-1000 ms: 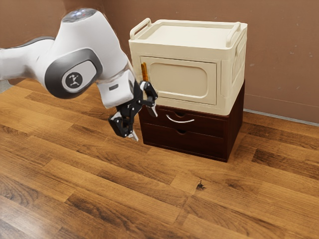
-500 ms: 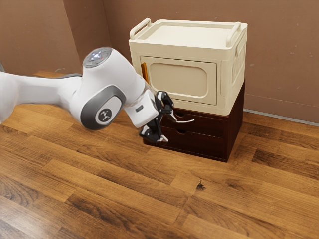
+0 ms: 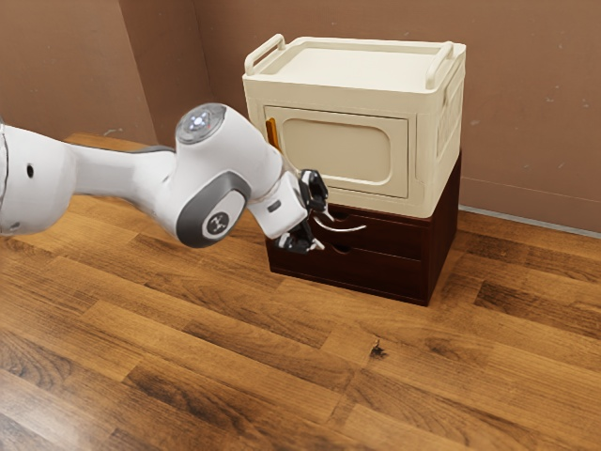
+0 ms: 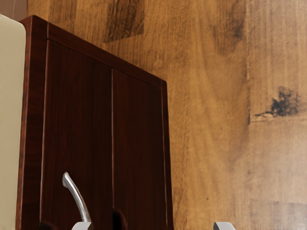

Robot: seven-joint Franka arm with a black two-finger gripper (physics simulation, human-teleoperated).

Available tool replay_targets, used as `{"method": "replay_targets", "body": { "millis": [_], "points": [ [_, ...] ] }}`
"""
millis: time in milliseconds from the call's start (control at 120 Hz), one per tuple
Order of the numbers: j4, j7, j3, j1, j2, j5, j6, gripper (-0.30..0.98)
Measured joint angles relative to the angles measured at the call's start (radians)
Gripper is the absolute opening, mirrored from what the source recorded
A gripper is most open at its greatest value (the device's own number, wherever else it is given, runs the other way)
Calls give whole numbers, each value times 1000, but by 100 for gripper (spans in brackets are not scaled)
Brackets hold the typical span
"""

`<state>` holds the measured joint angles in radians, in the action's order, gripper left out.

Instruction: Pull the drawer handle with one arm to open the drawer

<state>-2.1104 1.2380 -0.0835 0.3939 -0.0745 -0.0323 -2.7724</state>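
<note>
Currently, gripper (image 3: pixel 324 229): fingers spread wide, nothing clasped between them, in front of the dark chest at the exterior view's left end of the handle
Handle (image 3: pixel 345 229): curved, silvery, on the upper drawer; in the wrist view one end of it runs behind or against one fingertip (image 4: pixel 81 226), and I cannot tell whether they touch
Upper drawer (image 3: pixel 395 241): front flush with the chest, looks shut
Lower drawer (image 3: pixel 376 273): likewise flush, with a small notch in its top edge
Chest (image 3: pixel 445 244): dark reddish-brown wood, standing on the plank floor (image 3: pixel 207 366)
Cream cabinet (image 3: pixel 421 141): on top of the chest, with a paneled door (image 3: pixel 338 148) and two raised side rails
</note>
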Motion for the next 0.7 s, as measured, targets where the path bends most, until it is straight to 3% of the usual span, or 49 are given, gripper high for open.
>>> {"method": "replay_targets", "body": {
  "millis": [700],
  "points": [
    [175, -5, -48, 6, -215, 17, -29, 25]
  ]
}}
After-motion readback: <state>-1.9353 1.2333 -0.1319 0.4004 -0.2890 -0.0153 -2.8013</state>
